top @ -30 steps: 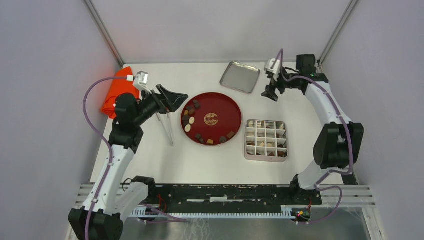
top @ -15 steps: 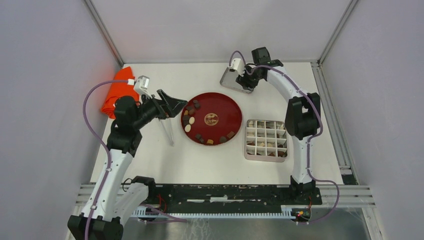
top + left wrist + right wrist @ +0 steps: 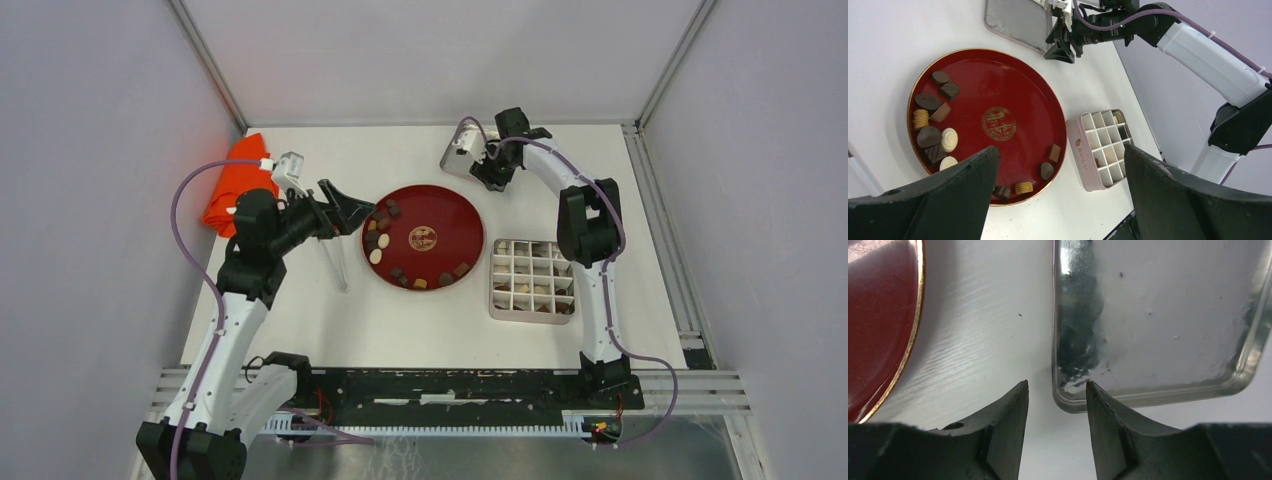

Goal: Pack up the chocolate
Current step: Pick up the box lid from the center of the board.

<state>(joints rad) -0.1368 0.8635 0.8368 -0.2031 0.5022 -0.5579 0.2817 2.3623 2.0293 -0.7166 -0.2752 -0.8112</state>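
Note:
The chocolate (image 3: 380, 228) (image 3: 934, 125) lies in small dark, tan and cream pieces along the left and front rim of the red plate (image 3: 445, 215) (image 3: 1013, 80). A pink partitioned box (image 3: 532, 280) (image 3: 1100, 148) sits to the plate's right, a few pieces in its cells. My left gripper (image 3: 350, 205) (image 3: 1060, 150) hovers wide open over the plate's left edge, holding nothing. My right gripper (image 3: 492, 175) (image 3: 1056, 385) is at the near corner of the metal tray (image 3: 455, 158) (image 3: 1158, 315), its jaws partly apart, with the tray's rim between them.
An orange cloth (image 3: 235, 180) lies at the back left. A thin clear tool (image 3: 335, 262) lies left of the plate. Enclosure walls close in the table on three sides.
My right arm has swung from the back right corner leftward to the metal tray, and its jaws have narrowed. The left gripper has barely shifted.

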